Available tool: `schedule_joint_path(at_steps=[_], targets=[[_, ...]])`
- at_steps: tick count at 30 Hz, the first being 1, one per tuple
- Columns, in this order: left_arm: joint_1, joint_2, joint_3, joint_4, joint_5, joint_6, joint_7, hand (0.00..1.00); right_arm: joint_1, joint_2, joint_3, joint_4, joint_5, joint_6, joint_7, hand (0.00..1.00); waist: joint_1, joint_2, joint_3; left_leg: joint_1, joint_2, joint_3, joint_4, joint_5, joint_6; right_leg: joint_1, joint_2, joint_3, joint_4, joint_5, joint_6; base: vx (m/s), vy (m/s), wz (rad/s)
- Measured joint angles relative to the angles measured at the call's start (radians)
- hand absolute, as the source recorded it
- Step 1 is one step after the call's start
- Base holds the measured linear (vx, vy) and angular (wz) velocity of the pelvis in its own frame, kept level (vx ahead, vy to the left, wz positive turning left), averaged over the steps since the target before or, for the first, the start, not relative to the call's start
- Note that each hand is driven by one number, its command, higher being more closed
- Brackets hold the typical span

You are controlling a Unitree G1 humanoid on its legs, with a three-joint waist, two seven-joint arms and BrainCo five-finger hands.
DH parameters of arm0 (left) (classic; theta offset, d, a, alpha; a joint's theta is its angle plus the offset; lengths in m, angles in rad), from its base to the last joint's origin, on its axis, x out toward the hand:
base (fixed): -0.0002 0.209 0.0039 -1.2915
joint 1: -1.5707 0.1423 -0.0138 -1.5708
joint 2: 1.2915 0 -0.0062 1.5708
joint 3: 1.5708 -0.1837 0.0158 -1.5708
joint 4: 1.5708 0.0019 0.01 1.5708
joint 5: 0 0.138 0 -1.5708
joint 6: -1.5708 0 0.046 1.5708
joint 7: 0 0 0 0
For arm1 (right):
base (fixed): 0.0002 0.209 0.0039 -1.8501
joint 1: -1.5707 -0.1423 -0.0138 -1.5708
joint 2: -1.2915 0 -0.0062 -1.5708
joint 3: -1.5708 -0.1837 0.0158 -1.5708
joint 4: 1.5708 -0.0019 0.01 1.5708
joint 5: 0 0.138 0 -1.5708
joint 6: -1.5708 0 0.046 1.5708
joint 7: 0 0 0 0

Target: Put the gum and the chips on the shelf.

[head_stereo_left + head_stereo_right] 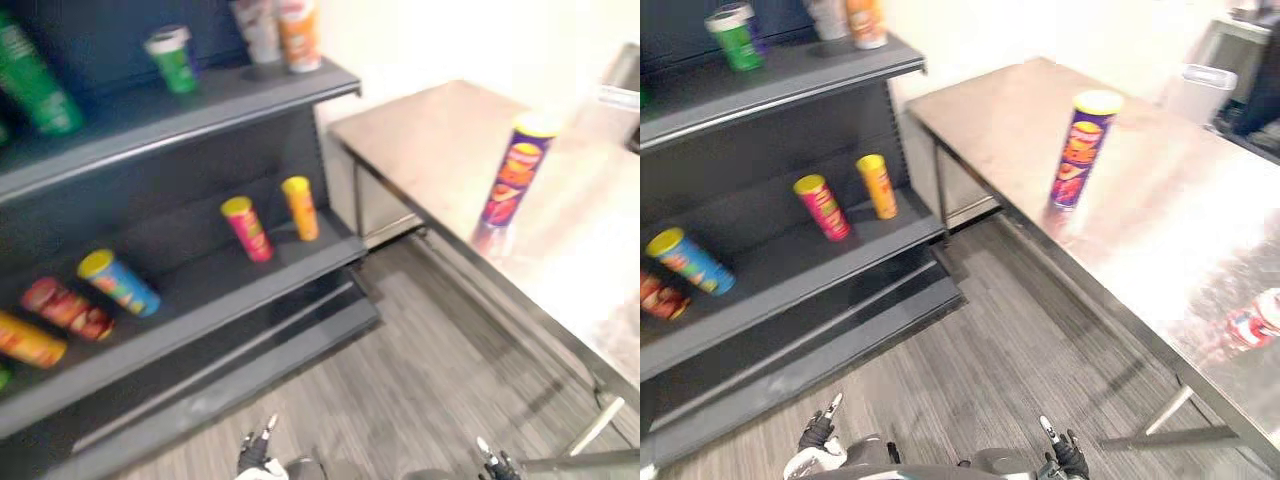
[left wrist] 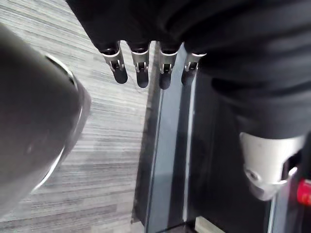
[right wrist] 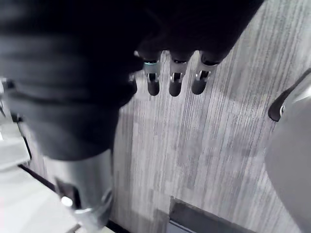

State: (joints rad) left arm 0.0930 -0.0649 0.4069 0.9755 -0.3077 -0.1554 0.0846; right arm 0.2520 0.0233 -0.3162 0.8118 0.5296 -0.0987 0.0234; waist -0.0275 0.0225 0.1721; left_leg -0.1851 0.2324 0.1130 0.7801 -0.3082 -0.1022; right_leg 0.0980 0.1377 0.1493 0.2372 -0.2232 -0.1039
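A tall purple chips can [image 1: 513,182] with a yellow lid stands upright on the steel table [image 1: 1160,230], to the right of the shelf. A small red and white container [image 1: 1252,325], possibly the gum, lies near the table's right front part. The dark shelf unit [image 1: 200,300] stands at the left. Both hands hang low over the floor, far from the table. My left hand [image 2: 141,68] has straight fingers and holds nothing. My right hand [image 3: 175,77] is the same, with its fingers straight and empty.
The lower shelf board carries a pink can [image 1: 247,228], an orange can [image 1: 300,207], a blue can [image 1: 118,282] and a red and another orange one further left. A green can [image 1: 172,58] and others stand on the upper board. Grey plank floor [image 1: 1020,370] runs between shelf and table.
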Motion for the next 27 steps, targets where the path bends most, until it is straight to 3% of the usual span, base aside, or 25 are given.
schedule_joint_path(at_steps=[4, 6, 7, 9, 11, 15, 18, 19, 20, 21, 22, 23, 24, 25, 27], targets=[[0.002, 0.004, 0.012, 0.0, -0.002, -0.01, -0.003, 0.0, -0.014, 0.015, 0.007, 0.0, 0.04, -0.013, -0.015, 0.0, 0.004, -0.018, -0.006, -0.019, -0.057, -0.338, -0.312, -0.005, -0.018, 0.017, -0.014, 0.203, 0.014, -0.041, 0.06, 0.3, 0.324, -1.56], [0.005, 0.002, 0.01, 0.002, -0.002, -0.01, -0.003, 0.0, -0.006, 0.015, 0.006, 0.0, 0.045, -0.017, -0.016, 0.0, 0.004, -0.009, -0.016, -0.016, -0.056, -0.422, -0.416, 0.017, -0.046, -0.005, -0.018, 0.296, 0.038, -0.074, 0.094, 0.25, 0.404, -1.45], [0.013, 0.001, 0.009, 0.003, -0.001, -0.01, -0.003, 0.0, -0.004, 0.014, 0.001, 0.0, 0.063, -0.016, -0.016, 0.0, 0.008, 0.0, -0.026, -0.015, -0.06, -0.421, -0.414, 0.061, -0.105, -0.026, -0.015, 0.349, 0.063, -0.104, 0.115, 0.17, 0.384, -1.57], [0.037, 0.042, 0.013, 0.002, -0.002, -0.01, -0.001, 0.0, 0.007, 0.032, 0.012, 0.025, 0.066, -0.008, -0.014, 0.0, 0.008, -0.064, -0.055, -0.004, -0.074, -0.267, -0.373, 0.027, -0.07, -0.072, -0.064, 0.449, 0.079, -0.089, 0.17, 0.19, 0.547, -1.89], [0.049, 0.064, -0.002, 0.011, -0.002, -0.01, -0.002, 0.0, 0.007, 0.033, -0.001, 0.031, 0.064, -0.011, -0.018, 0.0, 0.007, -0.081, -0.068, 0.019, -0.068, -0.165, -0.367, 0.012, -0.048, -0.094, -0.084, 0.496, 0.062, -0.039, 0.195, 0.09, 0.392, -1.62], [0.047, 0.081, -0.059, 0.025, -0.002, -0.01, -0.001, 0.0, -0.011, 0.033, -0.001, 0.096, 0.062, -0.008, -0.017, 0.0, 0.007, -0.078, -0.079, 0.075, -0.086, -0.027, -0.43, 0.028, -0.015, -0.146, -0.129, 0.552, 0.005, 0.069, 0.262, 0.02, 0.264, -1.25], [0.018, 0.087, -0.097, 0.057, -0.002, -0.009, 0.001, 0.0, -0.013, 0.025, -0.01, 0.108, 0.069, -0.004, -0.016, 0.0, 0.007, -0.061, -0.081, 0.108, -0.097, 0.052, -0.484, 0.042, 0.008, -0.19, -0.139, 0.563, 0.006, 0.109, 0.287, -0.05, 0.082, -0.81], [0.01, 0.085, -0.1, 0.06, -0.002, -0.009, 0.001, 0.0, -0.015, 0.021, -0.01, 0.108, 0.069, -0.005, -0.016, 0.0, 0.007, -0.058, -0.082, 0.11, -0.093, 0.071, -0.49, 0.044, 0.011, -0.203, -0.139, 0.547, 0.007, 0.121, 0.294, -0.07, 0.028, -0.77], [0.001, 0.074, -0.104, 0.06, -0.001, -0.009, 0.001, 0.0, -0.019, 0.009, -0.007, 0.108, 0.069, -0.004, -0.016, 0.0, 0.012, -0.038, -0.08, 0.118, -0.074, 0.106, -0.504, 0.052, 0.021, -0.229, -0.135, 0.459, 0.01, 0.156, 0.299, -0.07, -0.015, -0.72], [-0.005, 0.06, -0.104, 0.059, -0.001, -0.009, 0.002, 0.0, -0.021, -0.001, -0.01, 0.106, 0.071, -0.007, -0.016, 0.0, 0.01, -0.016, -0.08, 0.122, -0.053, 0.13, -0.508, 0.054, 0.024, -0.249, -0.15, 0.292, 0.005, 0.188, 0.275, -0.07, -0.037, -0.64], [-0.008, 0.057, -0.107, 0.057, 0.001, -0.009, 0.002, 0.0, -0.02, -0.004, -0.01, 0.106, 0.07, -0.01, -0.017, 0.0, 0.008, -0.004, -0.076, 0.125, -0.049, 0.148, -0.515, 0.059, 0.03, -0.255, -0.165, 0.19, 0.012, 0.177, 0.245, -0.08, -0.075, -0.37], [-0.011, 0.048, -0.112, 0.056, 0.001, -0.009, 0.002, 0.0, -0.011, -0.008, -0.01, 0.106, 0.07, -0.01, -0.017, 0.0, 0.004, -0.006, -0.077, 0.14, -0.054, 0.174, -0.519, 0.061, 0.035, -0.252, -0.216, 0.014, 0.053, 0.135, 0.175, -0.06, -0.07, -0.19], [-0.01, 0.047, -0.12, 0.056, 0.002, -0.009, 0.003, 0.0, -0.009, -0.008, -0.01, 0.107, 0.07, -0.01, -0.017, 0.0, 0.004, -0.006, -0.078, 0.146, -0.054, 0.183, -0.519, 0.062, 0.035, -0.249, -0.237, -0.036, 0.075, 0.118, 0.155, -0.06, -0.096, -0.25], [-0.009, 0.053, -0.137, 0.056, 0.005, -0.009, 0.003, 0.0, -0.014, -0.01, -0.009, 0.108, 0.07, -0.012, -0.017, 0.0, 0.004, -0.005, -0.078, 0.152, -0.051, 0.195, -0.519, 0.065, 0.028, -0.251, -0.258, -0.084, 0.099, 0.094, 0.147, -0.05, -0.124, -0.28], [-0.007, 0.08, -0.178, 0.059, 0.008, -0.008, 0.004, 0.0, -0.03, -0.011, -0.004, 0.113, 0.069, -0.013, -0.018, 0.0, 0.004, -0.019, -0.083, 0.156, -0.049, 0.202, -0.526, 0.084, -0.005, -0.266, -0.266, -0.157, 0.078, 0.059, 0.175, -0.06, -0.242, -0.39]])
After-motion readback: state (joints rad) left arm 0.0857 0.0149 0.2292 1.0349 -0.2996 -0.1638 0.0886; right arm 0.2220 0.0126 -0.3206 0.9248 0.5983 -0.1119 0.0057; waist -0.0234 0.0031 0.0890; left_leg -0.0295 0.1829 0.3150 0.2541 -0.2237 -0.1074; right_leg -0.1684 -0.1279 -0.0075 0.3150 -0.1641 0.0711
